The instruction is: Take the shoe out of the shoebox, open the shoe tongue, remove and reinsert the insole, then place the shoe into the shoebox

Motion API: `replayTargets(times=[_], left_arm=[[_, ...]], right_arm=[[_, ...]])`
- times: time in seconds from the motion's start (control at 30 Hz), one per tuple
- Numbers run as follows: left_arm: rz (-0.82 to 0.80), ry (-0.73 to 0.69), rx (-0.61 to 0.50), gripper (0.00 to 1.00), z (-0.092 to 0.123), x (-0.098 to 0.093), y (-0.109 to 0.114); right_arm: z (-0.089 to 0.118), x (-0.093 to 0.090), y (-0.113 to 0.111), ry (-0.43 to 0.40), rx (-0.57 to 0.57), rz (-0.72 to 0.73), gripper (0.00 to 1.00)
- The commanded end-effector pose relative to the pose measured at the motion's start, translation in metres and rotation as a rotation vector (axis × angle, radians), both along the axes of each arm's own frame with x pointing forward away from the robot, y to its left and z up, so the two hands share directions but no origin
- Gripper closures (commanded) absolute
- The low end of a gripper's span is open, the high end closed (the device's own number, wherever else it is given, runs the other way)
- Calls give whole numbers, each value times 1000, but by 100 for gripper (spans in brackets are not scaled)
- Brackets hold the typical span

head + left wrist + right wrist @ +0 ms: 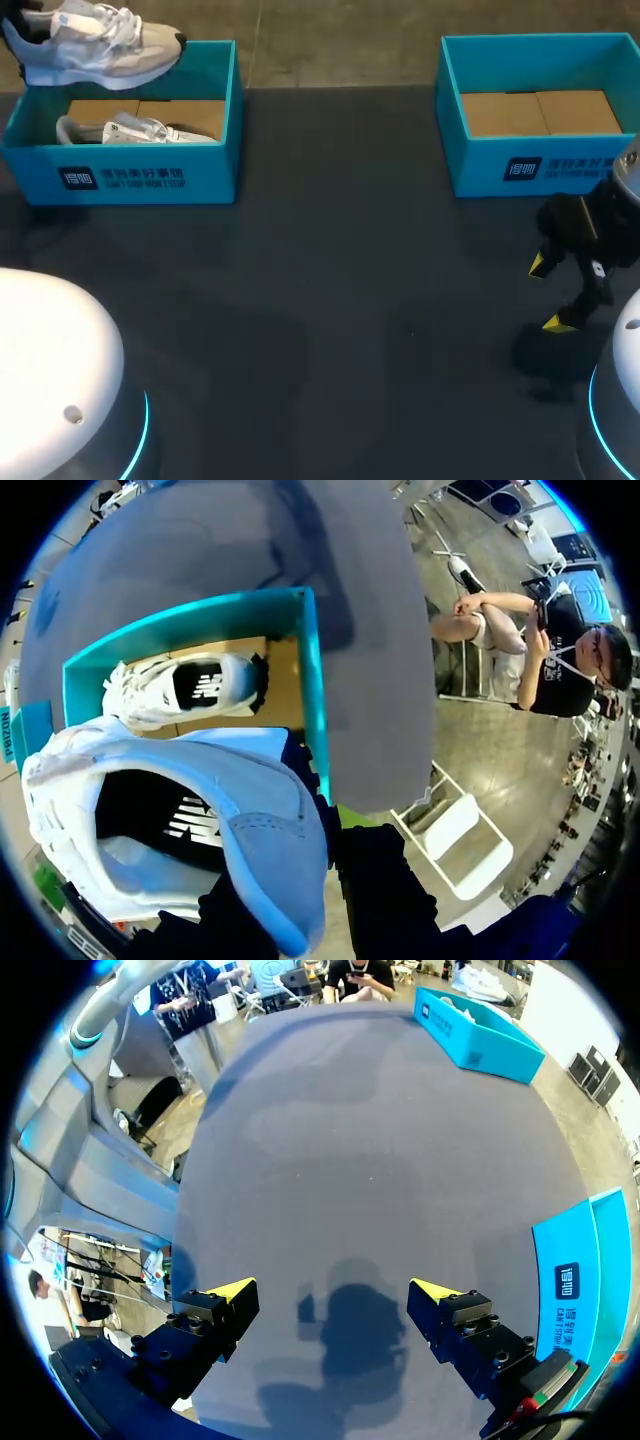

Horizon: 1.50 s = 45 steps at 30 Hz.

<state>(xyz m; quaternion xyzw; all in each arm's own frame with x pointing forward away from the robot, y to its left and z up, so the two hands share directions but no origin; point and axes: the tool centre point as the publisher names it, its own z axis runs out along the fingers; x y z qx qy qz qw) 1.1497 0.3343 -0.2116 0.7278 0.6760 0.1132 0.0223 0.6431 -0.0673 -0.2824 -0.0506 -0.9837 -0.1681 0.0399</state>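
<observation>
White and pale grey lace-up trainer (95, 45), black-lined. It is aloft above the rear left corner of the left-hand teal cardboard shoebox (130, 178) and clear of its rim. The sole faces down and sits roughly level. The long axis runs across the width of the dark grey worktop (330, 300), toe toward the middle and heel toward the left arm's side.

Left claw (345, 900): sits at the trainer's heel end, with the suede heel and black collar close ahead of it. One of its yellow tips shows beside the heel. Nothing else bears the trainer, so the claw is judged clamped on it at the heel.

Second white trainer (130, 130): lies on the brown card floor of the same box, below the lifted one.

Right claw (552, 295): spread wide with nothing between the tips. It hangs low over bare worktop, just in front of the right-hand teal shoebox (540, 170), which shows only its card floor. The lifted trainer lies well apart from it, across the worktop toward the far left corner.

Step in hand, by judgement: taking the shoe out, not yet set down.

Governing relation: the left arm has the trainer and the right arm is the far one, so the carry must run from the far left toward the middle front. With the heel taken, the laces and tongue are left to the right claw, which would have to meet them from the toe side.
</observation>
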Motion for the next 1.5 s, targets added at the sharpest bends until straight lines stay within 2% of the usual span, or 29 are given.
replayTargets(times=[0.03, 0.53, 1.0, 1.5], left_arm=[[-1, 18, 3, 100, -1, 14, 2], [30, 33, 42, 100, -22, 32, -7], [31, 31, 43, 100, -22, 32, -7], [48, 87, 60, 100, -56, 44, -16]], right_arm=[[-1, -1, 0, -2, -1, 0, 0], [-1, -1, 0, -2, -1, 0, 0], [-1, -1, 0, -2, -1, 0, 0], [-1, -1, 0, -2, -1, 0, 0]])
